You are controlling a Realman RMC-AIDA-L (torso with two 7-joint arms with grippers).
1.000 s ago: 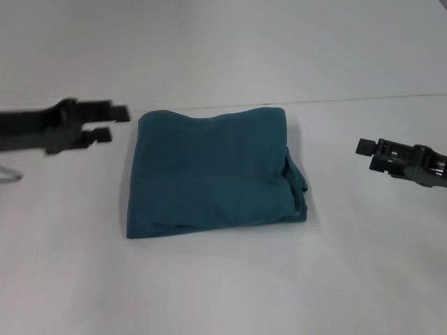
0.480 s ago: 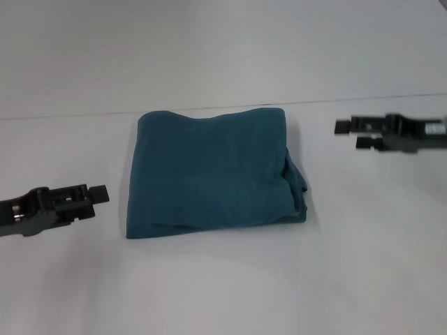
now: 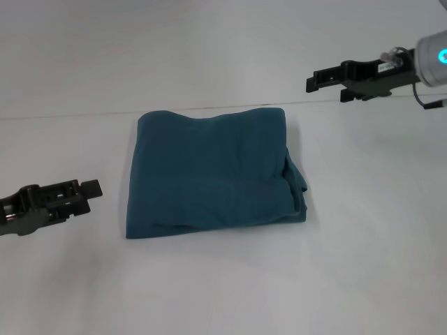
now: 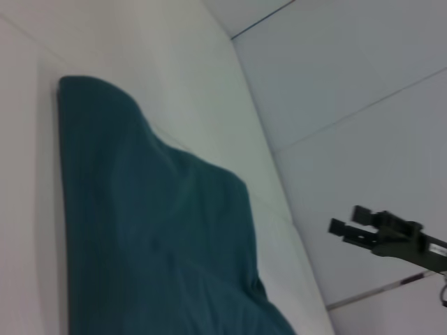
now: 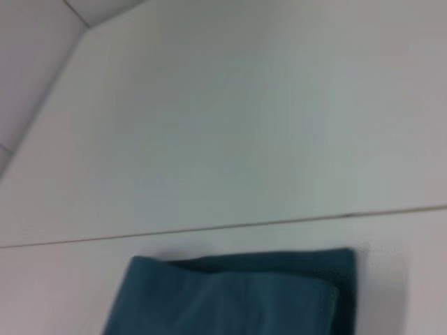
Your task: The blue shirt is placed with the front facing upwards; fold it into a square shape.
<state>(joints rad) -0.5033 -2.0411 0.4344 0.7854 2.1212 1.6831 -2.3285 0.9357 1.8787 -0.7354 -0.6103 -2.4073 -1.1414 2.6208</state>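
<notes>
The blue shirt (image 3: pixel 215 174) lies folded into a rough square in the middle of the white table (image 3: pixel 209 286), plain side up, with thicker bunched layers along its right edge. No lettering shows. My left gripper (image 3: pixel 92 187) hovers to the shirt's left, a short gap from its lower left corner, holding nothing. My right gripper (image 3: pixel 318 82) is raised beyond the shirt's far right corner, open and empty. The left wrist view shows the shirt (image 4: pixel 154 237) and, farther off, the right gripper (image 4: pixel 347 225). Only the shirt's far edge (image 5: pixel 237 293) appears in the right wrist view.
A seam in the tabletop runs just behind the shirt, with more white tabletop beyond it. Bare white tabletop surrounds the shirt on all sides.
The left gripper dropped from beside the shirt's far left corner to beside its near left. The right gripper moved back from the right side to the far right.
</notes>
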